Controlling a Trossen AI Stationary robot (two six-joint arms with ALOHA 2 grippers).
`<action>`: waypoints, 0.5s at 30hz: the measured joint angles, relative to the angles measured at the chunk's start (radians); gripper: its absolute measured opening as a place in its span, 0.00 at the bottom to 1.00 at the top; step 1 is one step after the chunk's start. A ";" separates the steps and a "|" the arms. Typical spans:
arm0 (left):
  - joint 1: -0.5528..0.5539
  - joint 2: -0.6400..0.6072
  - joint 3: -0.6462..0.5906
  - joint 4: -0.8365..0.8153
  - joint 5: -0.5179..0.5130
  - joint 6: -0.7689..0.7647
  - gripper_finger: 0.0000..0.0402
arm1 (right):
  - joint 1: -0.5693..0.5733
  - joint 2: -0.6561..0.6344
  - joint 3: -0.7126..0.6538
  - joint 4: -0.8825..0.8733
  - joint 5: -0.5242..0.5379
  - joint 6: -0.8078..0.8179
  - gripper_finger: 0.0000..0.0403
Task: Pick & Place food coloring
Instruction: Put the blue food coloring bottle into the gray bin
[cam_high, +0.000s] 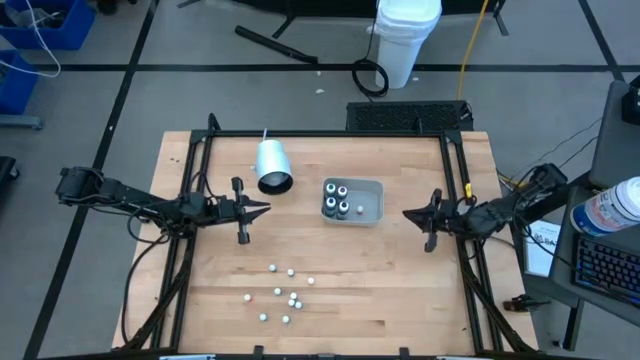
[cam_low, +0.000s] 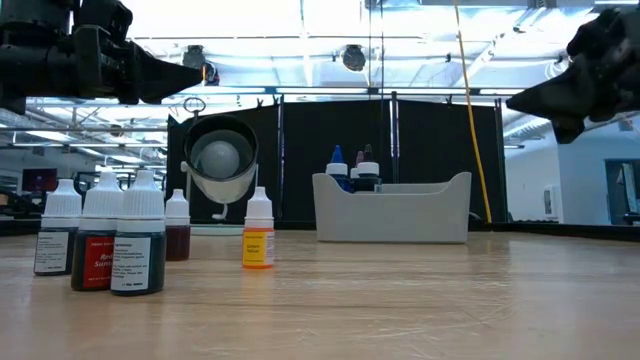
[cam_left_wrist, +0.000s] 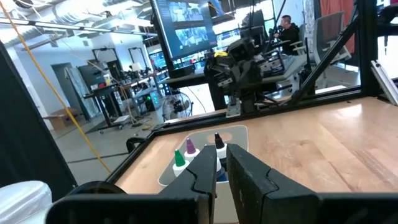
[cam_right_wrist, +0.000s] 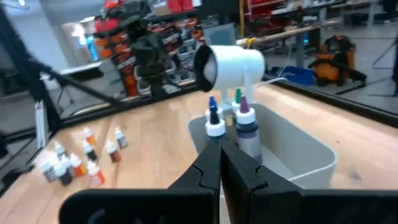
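High view: several bottles (cam_high: 336, 199) are already seen standing in the tray (cam_high: 374, 186), while the rest (cam_high: 281, 294) are scattered in a loose cluster on the table (cam_high: 400, 290), nearer the front edge. The left pincer (cam_high: 262, 209) is held in the air just beside the white lamp, its jaws nearly closed with a slim gap and nothing seen between them. The right pincer (cam_high: 409, 213) is held beside the tray, fully closed and empty.

The loose bottles are packed closely, so neighbours are likely to be knocked over if a descent is made with the jaws spread wide or off-centre. Being tall and narrow, a bottle could be toppled or rolled away by a sideways nudge. On release, the bottles already in the tray could be struck.
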 joint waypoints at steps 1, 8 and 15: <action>0.000 0.000 0.000 0.000 0.000 0.000 0.12 | -0.005 0.005 0.000 0.006 -0.003 0.006 0.00; 0.000 0.000 0.000 0.000 0.000 0.000 0.12 | -0.023 0.004 0.000 0.014 -0.074 -0.060 0.00; 0.000 0.000 0.000 0.001 0.000 0.021 0.12 | -0.023 0.004 0.000 0.132 -0.080 -0.144 0.00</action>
